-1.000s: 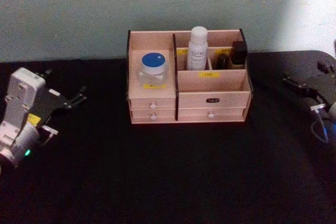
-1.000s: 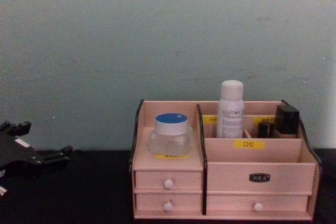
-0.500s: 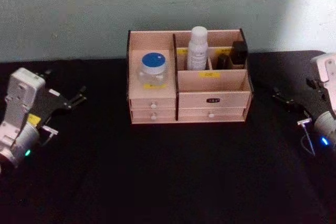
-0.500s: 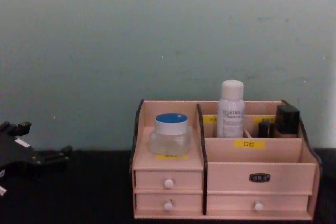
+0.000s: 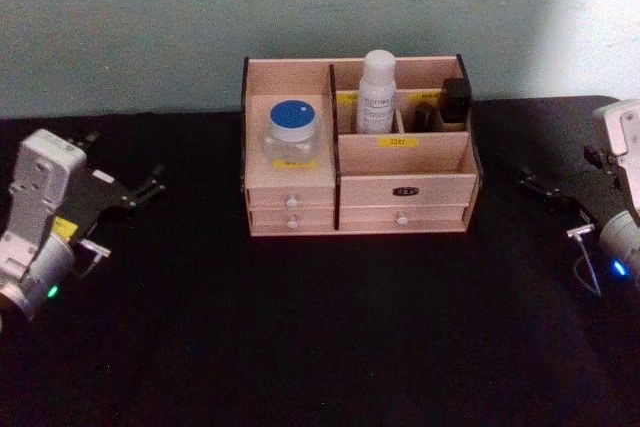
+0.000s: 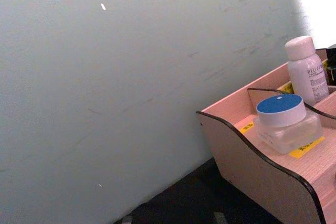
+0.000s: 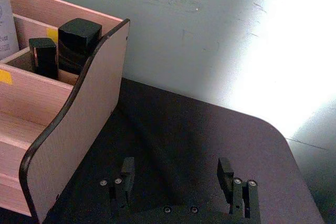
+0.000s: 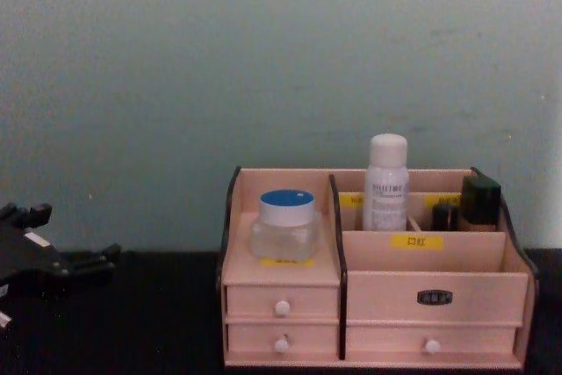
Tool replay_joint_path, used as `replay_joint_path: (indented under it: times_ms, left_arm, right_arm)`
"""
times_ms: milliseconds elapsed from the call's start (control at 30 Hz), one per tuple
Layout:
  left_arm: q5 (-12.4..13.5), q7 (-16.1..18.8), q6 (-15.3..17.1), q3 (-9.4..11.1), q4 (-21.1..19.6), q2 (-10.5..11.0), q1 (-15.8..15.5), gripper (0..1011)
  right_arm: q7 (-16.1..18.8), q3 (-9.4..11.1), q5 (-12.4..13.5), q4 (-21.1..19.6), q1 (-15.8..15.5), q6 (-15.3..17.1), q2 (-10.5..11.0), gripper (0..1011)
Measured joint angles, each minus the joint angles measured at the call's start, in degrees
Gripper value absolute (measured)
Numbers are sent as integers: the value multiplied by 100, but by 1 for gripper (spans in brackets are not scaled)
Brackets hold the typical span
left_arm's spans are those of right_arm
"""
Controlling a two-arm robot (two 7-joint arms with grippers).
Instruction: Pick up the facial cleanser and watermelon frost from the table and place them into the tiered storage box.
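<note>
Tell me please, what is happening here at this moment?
Nothing is being handled right now. The white bottle stands upright in a back compartment of the wooden organiser, and the blue-lidded jar sits on its left shelf above the small drawers, so both items appear to be put away. The left gripper rests over the black table to the left of the organiser, holding nothing. The right gripper is to its right, fingers open and empty.

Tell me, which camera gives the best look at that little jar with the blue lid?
The left wrist view: the watermelon frost shows large there, clear body and blue lid plain, standing in the tiered storage box. The chest view shows it side-on but smaller. The head view shows mostly its lid from above.
</note>
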Motion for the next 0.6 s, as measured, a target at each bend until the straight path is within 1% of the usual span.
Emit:
replay_joint_path:
  times_ms: [600]
  left_arm:
    - [0, 0, 0, 0, 0, 0, 0, 1001]
  right_arm:
    - [0, 0, 11, -12, -2, 3, 10, 1003]
